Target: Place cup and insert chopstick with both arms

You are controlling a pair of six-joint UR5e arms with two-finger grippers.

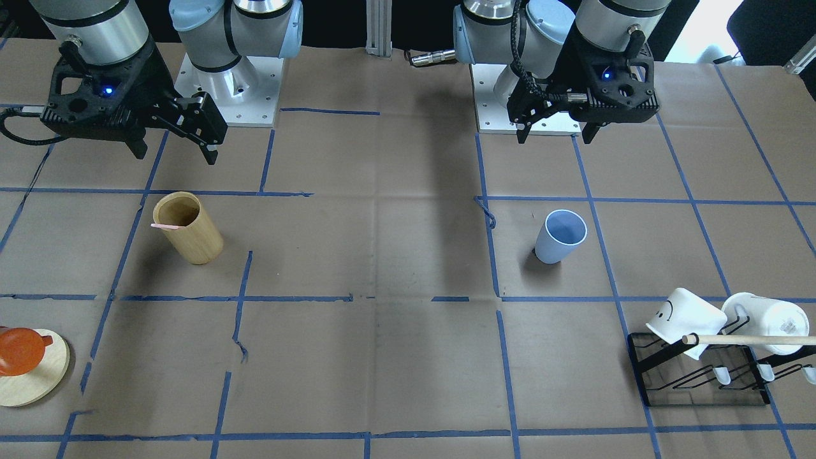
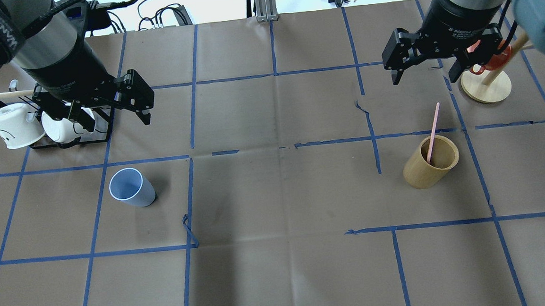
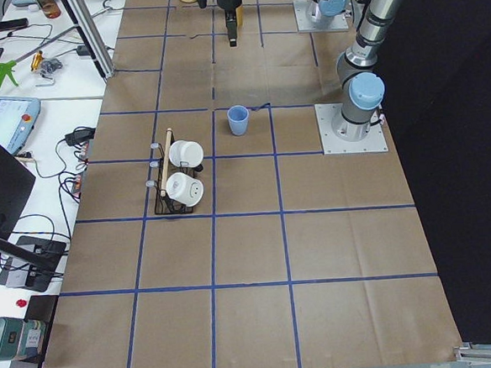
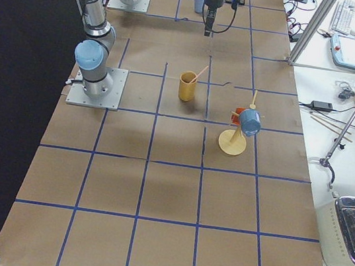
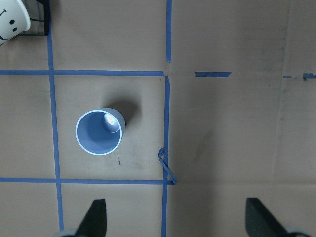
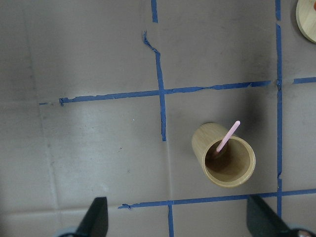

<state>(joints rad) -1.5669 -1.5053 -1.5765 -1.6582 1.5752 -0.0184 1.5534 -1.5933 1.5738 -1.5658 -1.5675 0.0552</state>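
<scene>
The light blue cup (image 1: 561,236) stands upright on the table, also in the overhead view (image 2: 131,187) and the left wrist view (image 5: 98,132). My left gripper (image 2: 115,124) hangs open and empty above the table, beyond the cup; it also shows from the front (image 1: 554,137). One pink chopstick (image 2: 432,133) leans in a tan wooden cylinder (image 2: 430,162), also in the right wrist view (image 6: 227,137). My right gripper (image 2: 423,78) is open and empty, high above the far side of the cylinder (image 1: 188,228).
A black rack (image 2: 70,139) with two white mugs (image 1: 685,315) and a long wooden dowel (image 1: 752,340) stands beyond the cup. A round wooden stand (image 2: 486,88) with an orange mug (image 1: 19,350) is beyond the cylinder. Blue tape lines cross the brown table.
</scene>
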